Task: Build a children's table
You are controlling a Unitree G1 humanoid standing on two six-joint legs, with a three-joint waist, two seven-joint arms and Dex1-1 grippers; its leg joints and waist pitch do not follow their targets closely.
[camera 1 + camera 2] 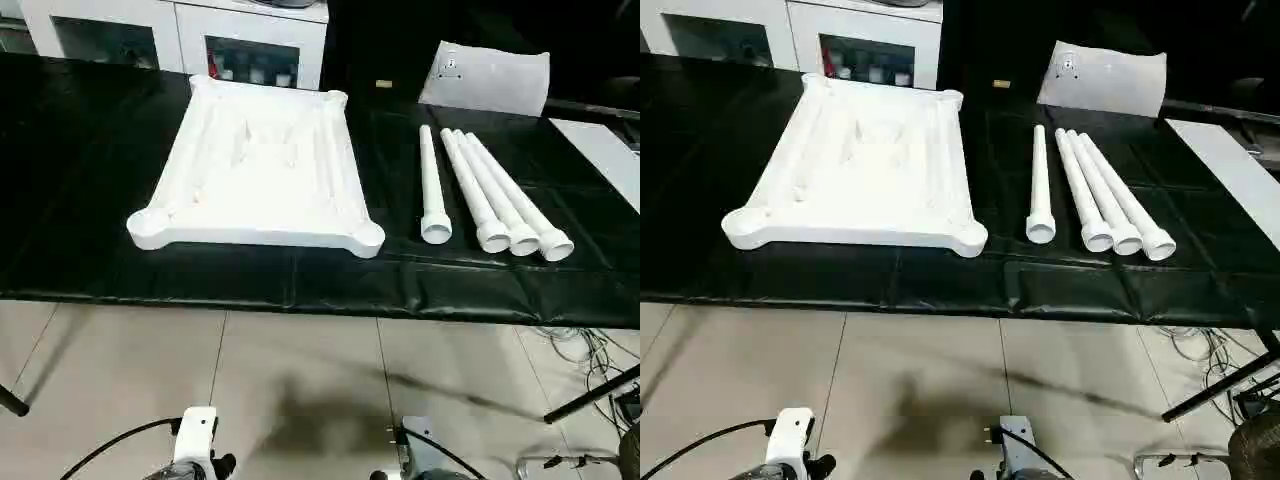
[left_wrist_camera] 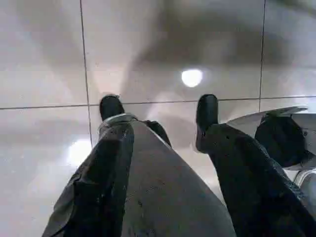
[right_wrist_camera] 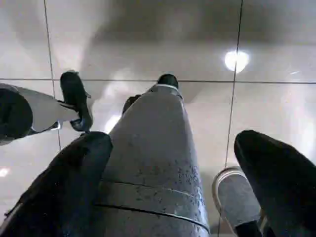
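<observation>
The tabletop [image 1: 258,170] lies underside up at ten o'clock so its sockets face the four legs [image 1: 490,195] at two; both hands [image 2: 158,111] [image 3: 173,163] hang open, empty.

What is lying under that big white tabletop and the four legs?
A black sheet covers the whole bench; the tabletop, ribbed side up, and the four legs rest directly on it. The bench surface beneath the sheet is hidden, and so is anything under the tabletop itself.

A black worktop [image 1: 90,160] carries a flat white bag [image 1: 487,78]; white cabinets [image 1: 180,30] behind, cables [image 1: 578,350] on tiled floor [image 1: 300,370].
</observation>
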